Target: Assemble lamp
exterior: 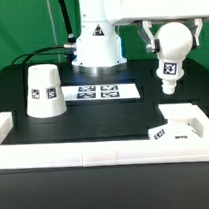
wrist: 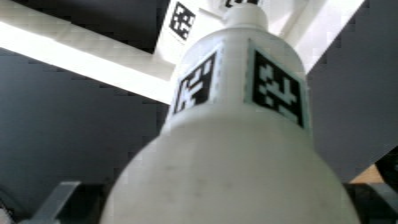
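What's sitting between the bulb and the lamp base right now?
Nothing: the exterior view shows only bare black table between the bulb, held up by the gripper, and the base.

Light: bright and even on my exterior feed
Glare: white bulb (exterior: 172, 40) washes out
Focus: my wrist feed is soft, bulb edges blurred

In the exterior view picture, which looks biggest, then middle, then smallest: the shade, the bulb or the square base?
1. The shade and the bulb look about the same, so I won't rank them; the base lies flat, seen at a slant.
2. The base looks a little smaller.
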Available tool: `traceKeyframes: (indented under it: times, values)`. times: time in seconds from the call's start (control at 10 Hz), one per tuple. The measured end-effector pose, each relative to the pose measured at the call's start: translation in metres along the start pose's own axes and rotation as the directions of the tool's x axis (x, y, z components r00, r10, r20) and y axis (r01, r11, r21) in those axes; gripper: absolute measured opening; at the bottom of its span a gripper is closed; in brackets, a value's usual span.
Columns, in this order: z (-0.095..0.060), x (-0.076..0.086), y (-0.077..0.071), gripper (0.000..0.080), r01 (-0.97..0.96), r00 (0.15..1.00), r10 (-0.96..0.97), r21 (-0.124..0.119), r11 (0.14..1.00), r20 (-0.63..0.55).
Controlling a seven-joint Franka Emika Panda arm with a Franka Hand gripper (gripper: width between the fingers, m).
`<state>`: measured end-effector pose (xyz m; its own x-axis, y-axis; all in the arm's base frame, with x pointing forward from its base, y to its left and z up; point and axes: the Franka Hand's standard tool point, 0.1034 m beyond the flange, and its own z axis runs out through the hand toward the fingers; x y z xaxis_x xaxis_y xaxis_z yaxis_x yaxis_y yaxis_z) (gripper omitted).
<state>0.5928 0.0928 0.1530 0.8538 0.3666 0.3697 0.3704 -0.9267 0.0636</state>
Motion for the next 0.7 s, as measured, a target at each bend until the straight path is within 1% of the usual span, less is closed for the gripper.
traceKeyframes:
  times: [0.1,0.2,0.3,0.4,0.5,0.6,0.7]
  values:
    - [0.008,0.002,0.001,0.0579,0.014,1.000,-0.014,-0.001,1.000,-0.003]
    - [0.011,0.010,0.002,0.0579,0.016,1.000,-0.016,0.003,1.000,0.002]
    - [0.012,0.024,0.006,0.0579,0.024,1.000,-0.024,0.000,1.000,-0.012]
    - [0.016,0.030,0.010,0.0579,0.030,0.999,-0.030,-0.003,1.000,-0.018]
    - [0.017,0.032,0.011,0.0579,0.029,0.999,-0.029,-0.005,1.000,-0.023]
    - [0.018,0.033,0.013,0.0579,0.028,0.999,-0.028,-0.015,0.999,-0.045]
    - [0.018,0.031,0.013,0.0579,0.028,0.999,-0.028,-0.014,1.000,-0.042]
